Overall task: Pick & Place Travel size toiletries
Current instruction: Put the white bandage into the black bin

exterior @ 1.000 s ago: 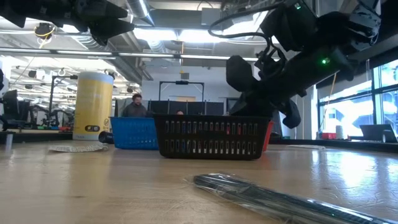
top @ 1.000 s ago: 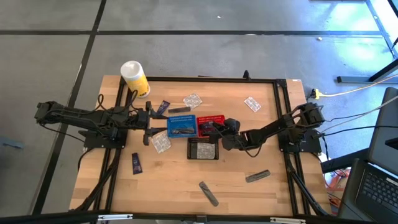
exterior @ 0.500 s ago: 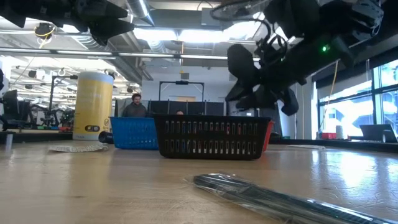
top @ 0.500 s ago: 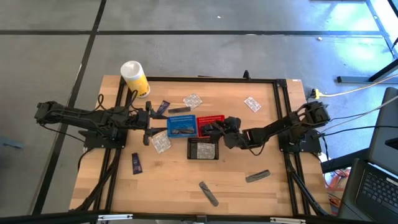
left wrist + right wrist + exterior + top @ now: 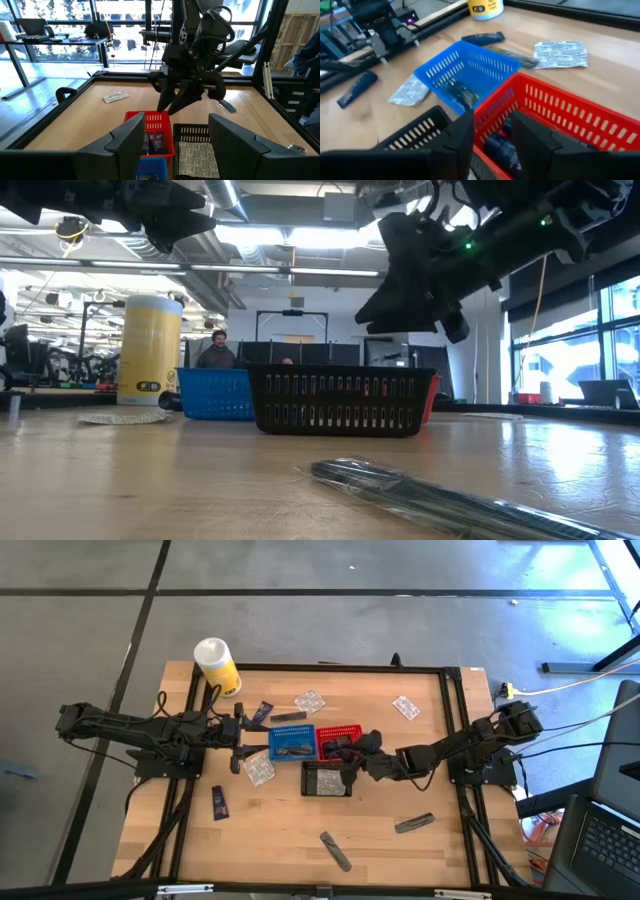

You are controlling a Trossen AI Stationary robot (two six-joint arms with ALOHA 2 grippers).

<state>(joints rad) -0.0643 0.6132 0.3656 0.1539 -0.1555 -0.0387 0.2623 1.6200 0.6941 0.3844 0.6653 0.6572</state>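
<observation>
Sorting is partway done, judging from how things lie. Three small baskets sit together mid-table: the blue basket holds slim grey pieces, the red basket holds dark navy tubes, and the black basket holds a clear crinkly packet. Right gripper hangs raised above the seam between red and black baskets, fingers parted with nothing between them, so it reads as empty. Left gripper waits just beside the blue basket's outer end, fingers apart, nothing held. Toiletries not yet binned, as seen from the high view: a clear packet next to the left gripper, a navy sachet nearer the front left, a navy tube and a grey tube behind the blue basket, two more clear packets toward the back, and two grey tubes toward the front. That makes roughly eight loose items against a handful placed, so the larger share of the job looks to be ahead. The white-and-yellow canister stands at the back left corner, apart from the work. Contents of the baskets cannot be counted exactly from these views
</observation>
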